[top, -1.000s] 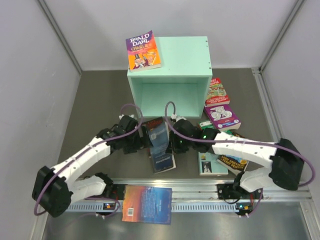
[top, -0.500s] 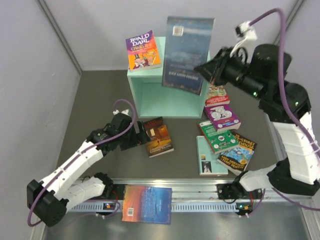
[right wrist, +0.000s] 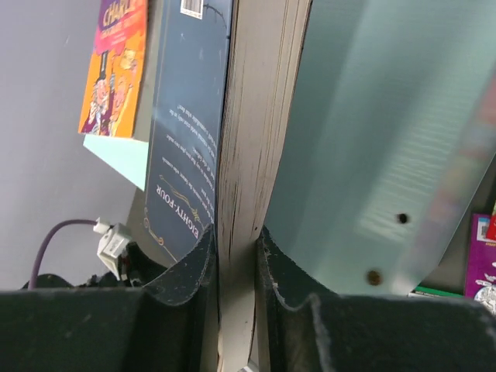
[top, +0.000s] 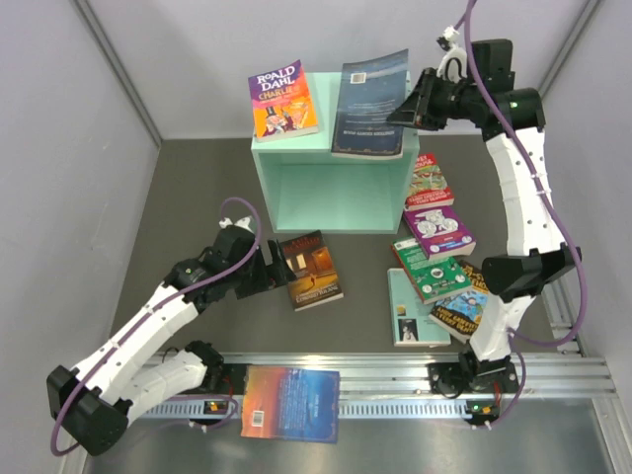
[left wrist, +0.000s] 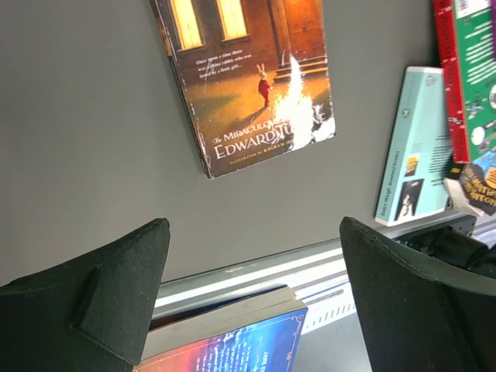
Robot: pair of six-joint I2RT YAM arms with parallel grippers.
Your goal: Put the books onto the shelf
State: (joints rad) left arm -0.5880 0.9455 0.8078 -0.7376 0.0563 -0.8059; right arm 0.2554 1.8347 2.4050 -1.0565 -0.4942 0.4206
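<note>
— Right pincer (top: 413,107)?
— Clamped narrow on the blue book (top: 370,104), by its right edge. Hangs tilted over the shelf (top: 326,193) top, long axis front to back, just beside the purple book (top: 282,100).
— In the way?
— Only that purple one, likely. Best laid down clear of it.
— Left pincer (left wrist: 252,248)?
— Gaping wide, empty, low over the table (top: 197,217), brown book (top: 312,270) just ahead. Nearer arm for that one. More books (top: 439,237) heaped right of the shelf, another (top: 291,403) across the rail (top: 395,370).
</note>
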